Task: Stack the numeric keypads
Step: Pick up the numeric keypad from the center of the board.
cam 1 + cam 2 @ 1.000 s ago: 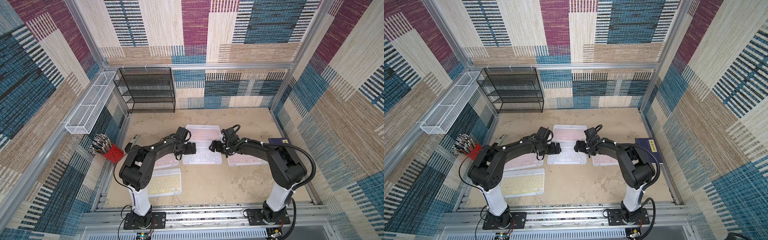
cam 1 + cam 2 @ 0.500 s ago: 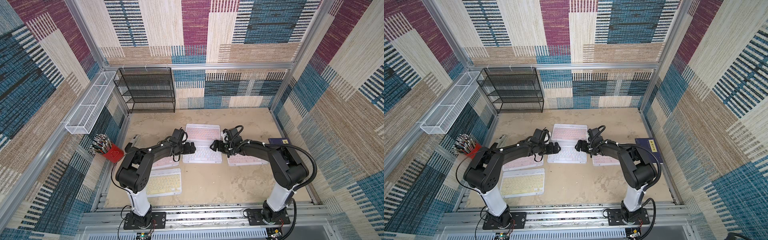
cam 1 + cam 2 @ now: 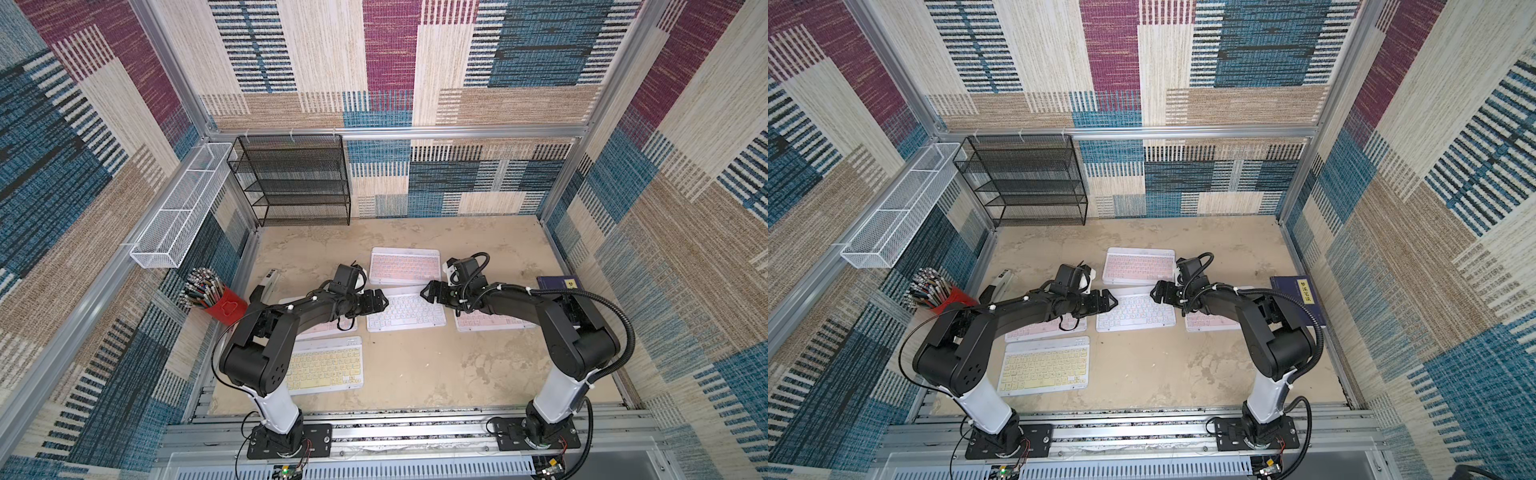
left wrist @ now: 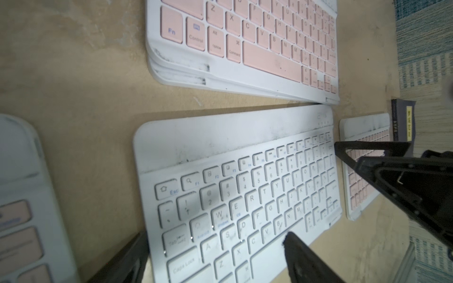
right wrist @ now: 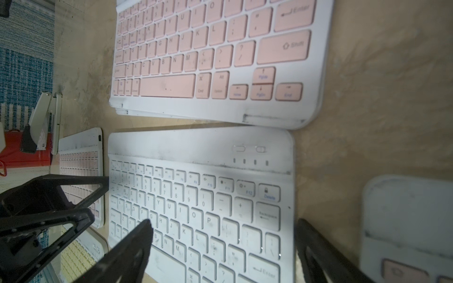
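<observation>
A white-keyed keypad (image 3: 406, 312) (image 3: 1136, 309) lies flat mid-table. My left gripper (image 3: 380, 300) (image 4: 213, 247) is open, low at its left end, fingers (image 4: 301, 257) apart over the keys. My right gripper (image 3: 430, 293) (image 5: 223, 235) is open at its right end, fingers (image 5: 132, 245) straddling that end. Neither holds anything. Behind it sits a pink-keyed stack of keypads (image 3: 405, 266) (image 4: 245, 44) (image 5: 208, 49). One pink keypad (image 3: 328, 326) lies partly under my left arm, another (image 3: 486, 320) under my right. A yellow keypad (image 3: 324, 368) lies front left.
A dark blue book (image 3: 559, 284) lies by the right wall. A stapler (image 3: 266, 286) and a red cup of pens (image 3: 216, 299) stand at the left. A black mesh shelf (image 3: 297, 178) is at the back, a white wire basket (image 3: 183, 208) on the left wall.
My left wrist has drawn back slightly to the left, its jaws a little narrower. My right arm has hardly moved. The white keypad has turned and shifted slightly.
</observation>
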Robot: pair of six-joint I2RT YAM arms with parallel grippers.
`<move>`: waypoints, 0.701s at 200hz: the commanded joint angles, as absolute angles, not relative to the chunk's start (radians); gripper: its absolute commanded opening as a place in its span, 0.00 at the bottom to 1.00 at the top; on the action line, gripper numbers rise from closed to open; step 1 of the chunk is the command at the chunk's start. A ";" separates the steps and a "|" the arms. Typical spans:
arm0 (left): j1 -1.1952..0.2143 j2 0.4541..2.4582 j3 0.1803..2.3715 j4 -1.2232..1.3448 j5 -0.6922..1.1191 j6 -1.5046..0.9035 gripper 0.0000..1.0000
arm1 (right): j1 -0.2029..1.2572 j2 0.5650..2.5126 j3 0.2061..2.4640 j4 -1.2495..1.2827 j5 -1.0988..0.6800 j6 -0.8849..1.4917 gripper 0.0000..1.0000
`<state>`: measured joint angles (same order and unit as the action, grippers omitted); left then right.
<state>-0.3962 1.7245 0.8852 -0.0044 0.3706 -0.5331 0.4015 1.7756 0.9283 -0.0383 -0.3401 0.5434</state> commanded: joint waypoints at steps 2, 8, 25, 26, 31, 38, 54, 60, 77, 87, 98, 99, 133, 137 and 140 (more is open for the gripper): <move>-0.393 1.725 0.839 0.093 0.625 -0.622 0.88 | 0.408 1.789 0.909 -0.126 -0.462 0.569 0.91; -0.389 1.725 0.826 0.127 0.638 -0.640 0.88 | 0.408 1.787 0.904 -0.125 -0.462 0.570 0.92; -0.382 1.730 0.798 0.199 0.668 -0.677 0.87 | 0.408 1.784 0.898 -0.123 -0.465 0.569 0.91; -0.382 1.731 0.797 0.201 0.670 -0.678 0.87 | 0.408 1.784 0.897 -0.123 -0.465 0.569 0.91; -0.381 1.733 0.792 0.216 0.677 -0.686 0.87 | 0.408 1.783 0.896 -0.125 -0.465 0.569 0.91; -0.380 1.736 0.788 0.232 0.687 -0.692 0.86 | 0.408 1.781 0.894 -0.125 -0.467 0.568 0.91; -0.380 1.741 0.781 0.257 0.699 -0.709 0.86 | 0.408 1.779 0.891 -0.124 -0.471 0.568 0.91; -0.379 1.742 0.778 0.265 0.702 -0.715 0.85 | 0.408 1.780 0.891 -0.122 -0.474 0.567 0.91; -0.377 1.753 0.776 0.282 0.712 -0.727 0.84 | 0.408 1.784 0.894 -0.123 -0.480 0.566 0.91; -0.376 1.760 0.772 0.293 0.720 -0.734 0.84 | 0.408 1.785 0.893 -0.124 -0.485 0.566 0.91; -0.374 1.761 0.770 0.301 0.724 -0.742 0.83 | 0.408 1.786 0.894 -0.125 -0.486 0.564 0.91; -0.374 1.762 0.770 0.301 0.723 -0.742 0.83 | 0.408 1.786 0.895 -0.125 -0.486 0.564 0.91; -0.373 1.754 0.765 0.316 0.731 -0.749 0.79 | 0.408 1.793 0.897 -0.115 -0.502 0.566 0.91; -0.372 1.752 0.765 0.315 0.732 -0.749 0.78 | 0.408 1.795 0.897 -0.114 -0.505 0.567 0.91; -0.373 1.753 0.764 0.315 0.733 -0.748 0.77 | 0.408 1.796 0.897 -0.111 -0.505 0.567 0.91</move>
